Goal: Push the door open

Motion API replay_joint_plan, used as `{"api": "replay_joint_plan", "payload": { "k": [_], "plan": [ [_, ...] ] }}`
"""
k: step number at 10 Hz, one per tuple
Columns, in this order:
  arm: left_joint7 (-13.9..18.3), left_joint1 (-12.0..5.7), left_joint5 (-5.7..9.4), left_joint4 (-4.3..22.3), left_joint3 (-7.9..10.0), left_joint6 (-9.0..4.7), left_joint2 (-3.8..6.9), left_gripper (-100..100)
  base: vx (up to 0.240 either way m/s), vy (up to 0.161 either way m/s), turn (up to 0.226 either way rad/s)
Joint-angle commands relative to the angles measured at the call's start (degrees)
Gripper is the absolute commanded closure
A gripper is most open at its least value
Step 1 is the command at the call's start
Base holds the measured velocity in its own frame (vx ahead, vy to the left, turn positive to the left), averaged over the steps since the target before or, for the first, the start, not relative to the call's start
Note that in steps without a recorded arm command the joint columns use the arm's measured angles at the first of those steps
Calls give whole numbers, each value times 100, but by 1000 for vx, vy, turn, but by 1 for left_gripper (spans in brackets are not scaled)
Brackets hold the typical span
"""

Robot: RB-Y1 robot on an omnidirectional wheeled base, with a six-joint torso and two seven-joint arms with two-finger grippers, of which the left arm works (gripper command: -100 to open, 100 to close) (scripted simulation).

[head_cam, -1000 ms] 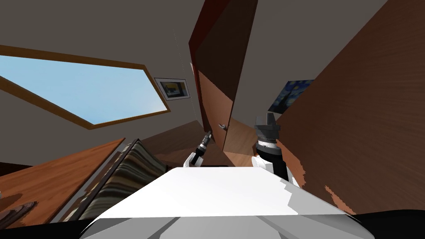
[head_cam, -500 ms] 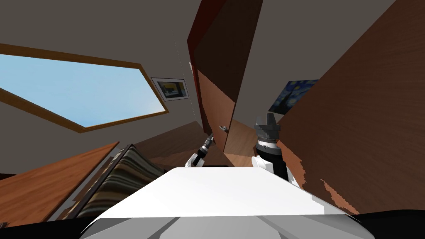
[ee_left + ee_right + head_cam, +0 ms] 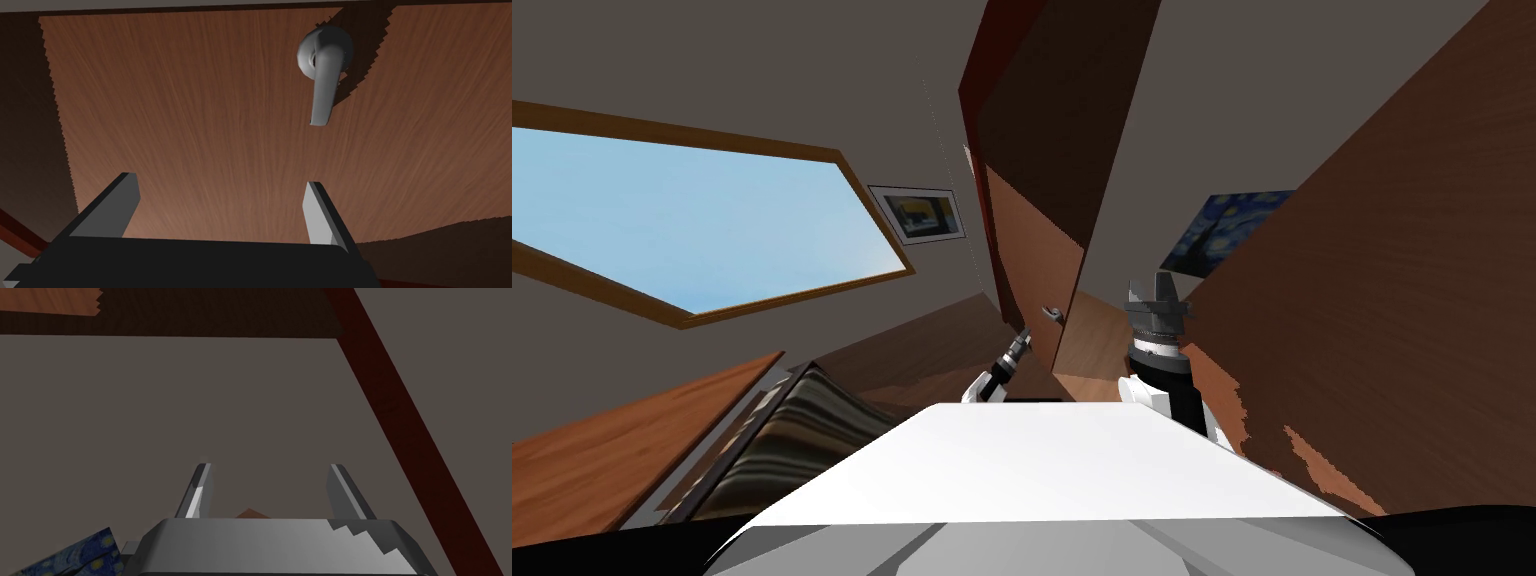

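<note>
Two end effectors are being held open: the left end effector point(image 3: 219, 180) beside the handle point(image 3: 322, 75), the right end effector point(image 3: 269, 465) further right of it. The door point(image 3: 200, 115) carrying that grey handle, wood-grained brown, has not visibly swung wider than a second ago; it only looks larger as I move closer.

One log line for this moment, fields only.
left gripper: open, facing door near handle | right gripper: open, raised, clear of door | contact: cannot tell
</note>
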Motion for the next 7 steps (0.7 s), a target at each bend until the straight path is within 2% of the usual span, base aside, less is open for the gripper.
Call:
{"api": "replay_joint_plan", "payload": {
  "k": [1, 7],
  "plan": [
    [67, -64, -29, 183, -82, -44, -15, -100, 96, 20, -31],
    [296, -343, -134, 971, -375, -234, -108, -100, 99, 36, -29]
  ]
}}
